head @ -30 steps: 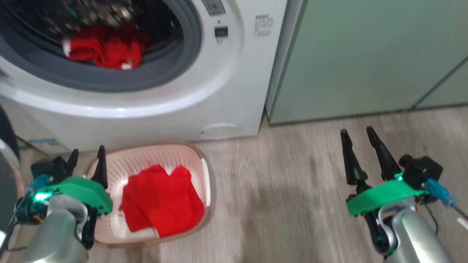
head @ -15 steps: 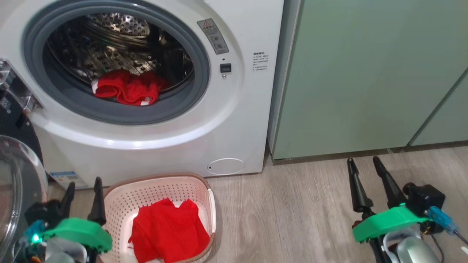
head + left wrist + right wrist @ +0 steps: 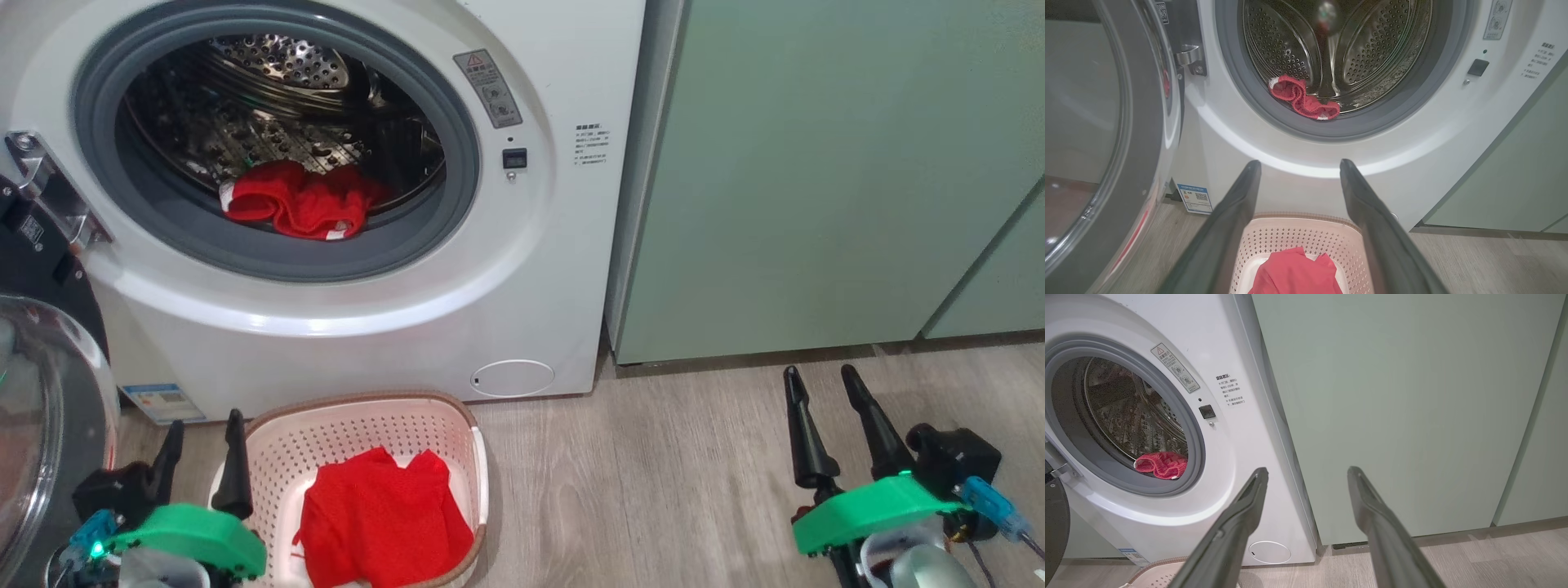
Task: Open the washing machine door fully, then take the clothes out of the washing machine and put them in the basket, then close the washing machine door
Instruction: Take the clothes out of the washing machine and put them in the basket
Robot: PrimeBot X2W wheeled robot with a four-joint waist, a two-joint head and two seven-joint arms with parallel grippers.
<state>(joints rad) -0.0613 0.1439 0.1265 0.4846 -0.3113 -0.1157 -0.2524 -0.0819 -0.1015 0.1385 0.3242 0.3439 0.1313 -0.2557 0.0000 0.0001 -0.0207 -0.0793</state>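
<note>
The white washing machine [image 3: 522, 269] stands with its door [image 3: 41, 408] swung wide to the left, glass bowl facing me. A red garment [image 3: 298, 200] lies at the drum's front lip [image 3: 1304, 100] [image 3: 1161, 464]. On the floor before the machine sits the cream basket [image 3: 359, 420] with another red garment [image 3: 380, 518] inside [image 3: 1294, 275]. My left gripper [image 3: 204, 429] is open and empty just left of the basket, in front of the door [image 3: 1106, 134]. My right gripper [image 3: 820, 384] is open and empty over the floor at the right, facing the green cabinet.
Pale green cabinets [image 3: 816, 180] stand right of the machine. Wood-look floor [image 3: 653, 482] lies between the basket and my right arm. A blue sticker [image 3: 163, 402] and a round hatch [image 3: 513, 378] mark the machine's lower front.
The head camera has tilted up, so the drum opening and machine front now sit lower in view. Both grippers stay open and empty; the clothes have not moved.
</note>
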